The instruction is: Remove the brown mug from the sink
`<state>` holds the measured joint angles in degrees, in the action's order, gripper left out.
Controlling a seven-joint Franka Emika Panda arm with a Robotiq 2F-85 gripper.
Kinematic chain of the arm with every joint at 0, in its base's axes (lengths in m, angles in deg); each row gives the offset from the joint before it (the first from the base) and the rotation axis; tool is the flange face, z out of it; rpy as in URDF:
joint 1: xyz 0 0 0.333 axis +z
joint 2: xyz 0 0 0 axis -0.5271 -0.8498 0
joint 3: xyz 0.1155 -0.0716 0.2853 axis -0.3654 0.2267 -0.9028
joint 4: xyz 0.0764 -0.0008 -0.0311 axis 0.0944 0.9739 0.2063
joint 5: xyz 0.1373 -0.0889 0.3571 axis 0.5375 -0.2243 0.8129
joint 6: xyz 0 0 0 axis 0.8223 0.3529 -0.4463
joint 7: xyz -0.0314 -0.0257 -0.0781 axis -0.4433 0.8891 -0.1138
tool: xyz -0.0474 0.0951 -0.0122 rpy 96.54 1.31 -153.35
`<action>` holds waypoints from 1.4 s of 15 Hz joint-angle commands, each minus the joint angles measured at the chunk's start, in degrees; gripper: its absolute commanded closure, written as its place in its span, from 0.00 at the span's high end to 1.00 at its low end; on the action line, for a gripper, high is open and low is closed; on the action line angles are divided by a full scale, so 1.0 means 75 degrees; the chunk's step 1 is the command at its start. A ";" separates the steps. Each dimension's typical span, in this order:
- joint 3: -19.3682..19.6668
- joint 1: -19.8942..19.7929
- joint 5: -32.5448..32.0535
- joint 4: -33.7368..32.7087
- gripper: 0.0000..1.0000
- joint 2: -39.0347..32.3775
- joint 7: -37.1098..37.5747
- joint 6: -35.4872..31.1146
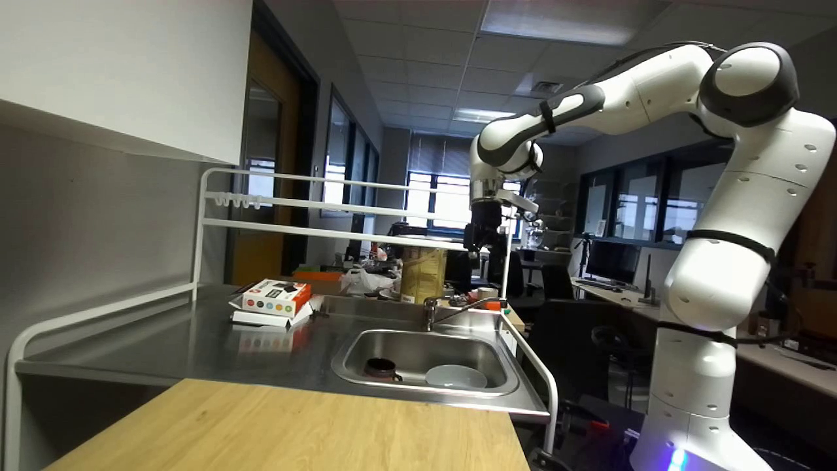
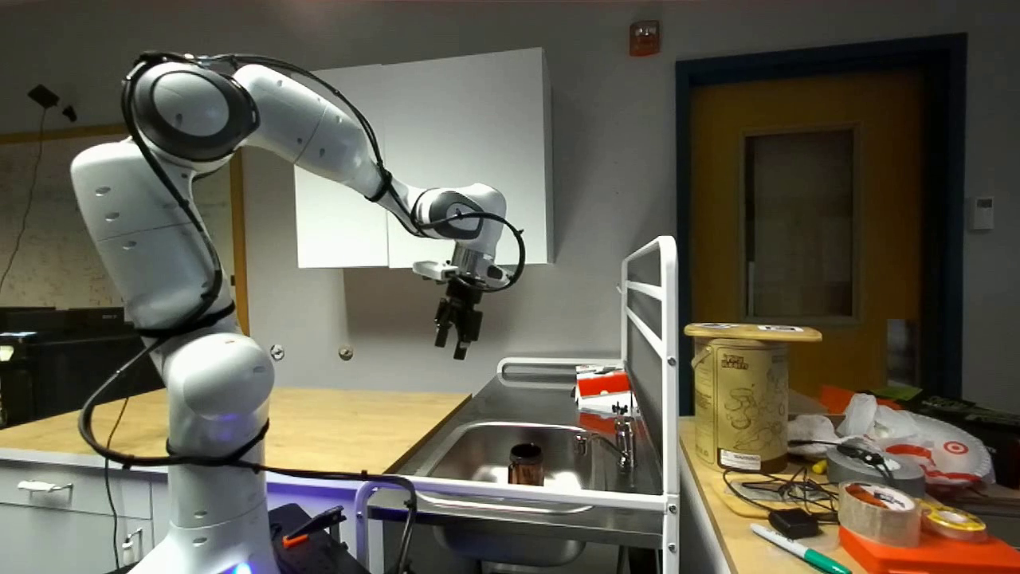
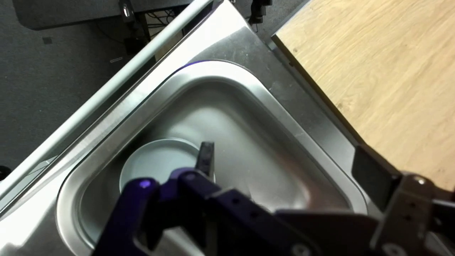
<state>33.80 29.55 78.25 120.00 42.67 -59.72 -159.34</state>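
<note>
The brown mug point(image 1: 379, 369) stands upright in the sink point(image 1: 418, 343), at the end away from the robot base. It also shows in an exterior view point(image 2: 526, 465) inside the steel basin point(image 2: 470, 446). In the wrist view the mug is hidden behind the gripper; only a reddish reflection shows on the basin wall, inside the sink rim point(image 3: 284, 115). My gripper point(image 3: 288, 167) is open and empty, its fingers wide apart. In both exterior views the gripper point(image 1: 481, 251) point(image 2: 452, 343) hangs pointing down, well above the sink and apart from the mug.
A pale round dish point(image 1: 456, 377) point(image 3: 156, 161) lies in the sink near the robot's end. A faucet point(image 1: 429, 315) point(image 2: 625, 442) stands at the back edge. White rails point(image 1: 536, 360) point(image 2: 518, 494) border the counter. A red-and-white box point(image 1: 274, 299) and wooden tabletop point(image 1: 314, 432) are nearby.
</note>
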 commanded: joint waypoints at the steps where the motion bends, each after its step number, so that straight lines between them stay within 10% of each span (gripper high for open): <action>1: -0.0007 -0.0123 0.0237 -0.1332 1.00 -0.1644 0.0282 -0.0101; 13: -0.0194 -0.0127 0.0755 -0.6285 1.00 -0.6664 0.1392 0.0565; 21: -0.0197 0.0056 0.0564 -0.7837 1.00 -0.8525 0.1976 0.0845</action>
<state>32.58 29.78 83.58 66.86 -16.77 -47.36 -155.52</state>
